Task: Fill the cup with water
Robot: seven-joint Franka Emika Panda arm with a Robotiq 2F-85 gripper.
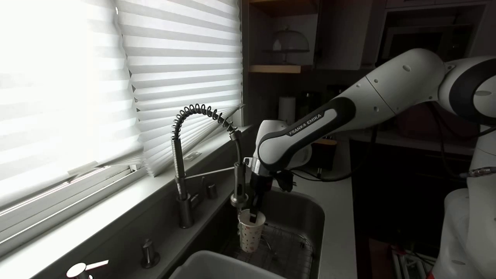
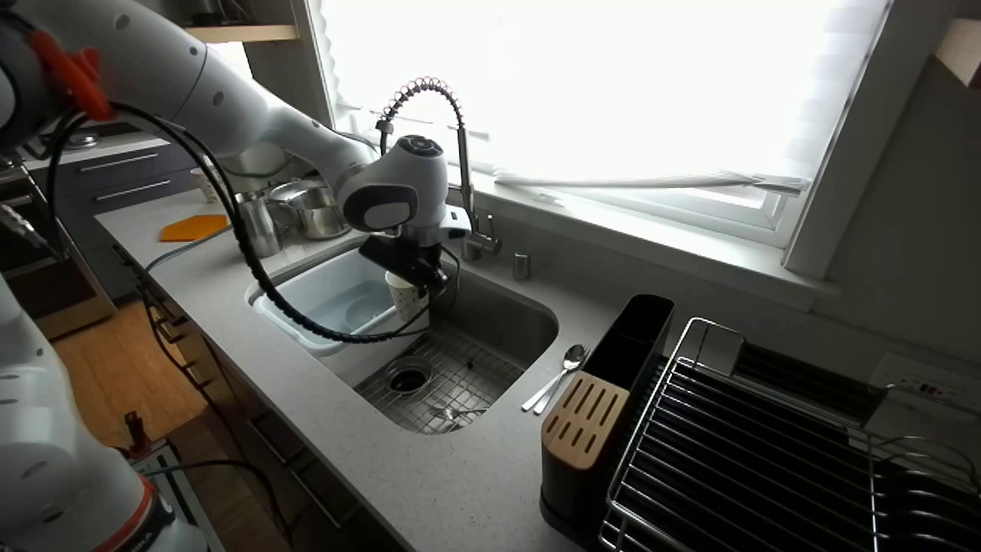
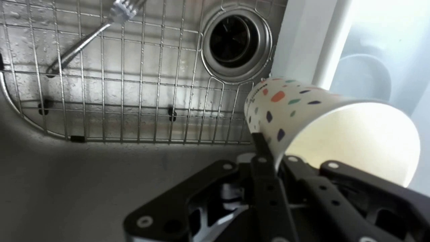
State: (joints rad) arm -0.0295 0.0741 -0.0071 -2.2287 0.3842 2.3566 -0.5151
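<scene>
black jointed end effector pinches the wall of a tapered, colour-flecked cream cup; white arm reads "franka emika".

The white arm has FRANKA EMIKA lettering, black cables and black fingers.

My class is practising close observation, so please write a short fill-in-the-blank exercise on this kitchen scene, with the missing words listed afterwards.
The end effector holds the cup with one finger outside and the other ____.
The utensil in the sink is a ____.
The flat pad on the counter, near the metal containers, is colored ____.
Missing words: inside; fork; orange.
</scene>
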